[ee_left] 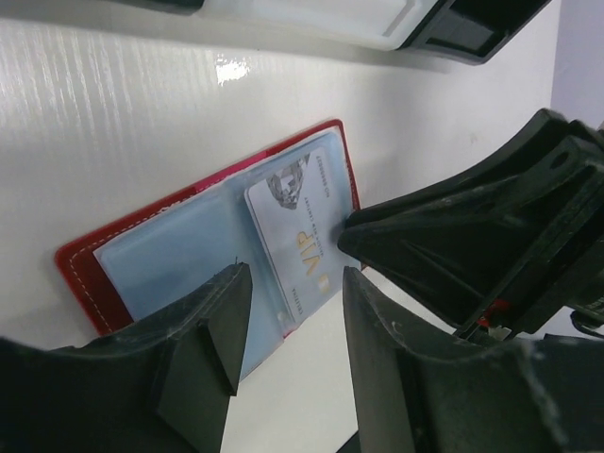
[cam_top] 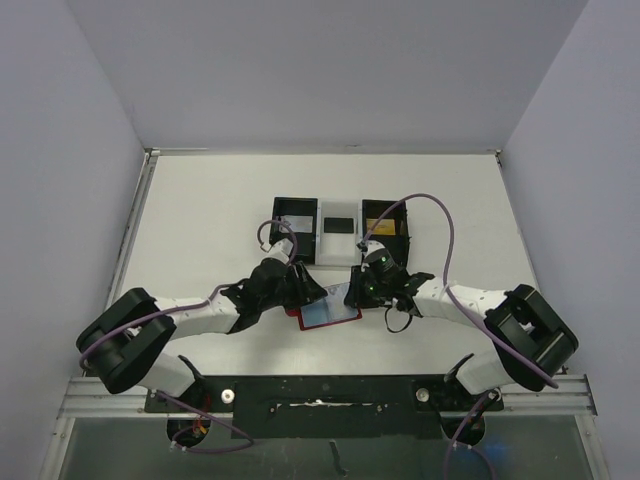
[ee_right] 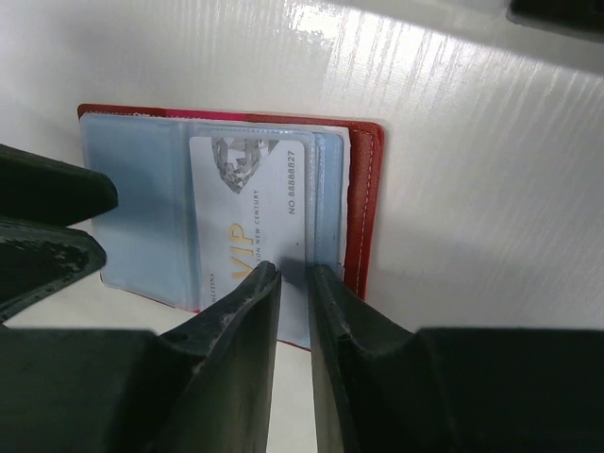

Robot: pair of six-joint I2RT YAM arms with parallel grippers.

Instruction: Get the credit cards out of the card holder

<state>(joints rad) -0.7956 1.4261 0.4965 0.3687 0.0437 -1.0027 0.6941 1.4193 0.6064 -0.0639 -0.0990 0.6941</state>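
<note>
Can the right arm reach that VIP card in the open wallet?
Probably yes: the card holder lies open, and the right gripper is at the edge of the VIP card, nothing between.

Top view: bright, even overhead light, faint soft shadows under the arms on the table; sharp, slight bowing at the edges. Left wrist: hot glare spot on the table, left gripper dark and soft, too close to the lens. Right wrist: streaky glare top right, right gripper blurred, credit card print legible.
</note>
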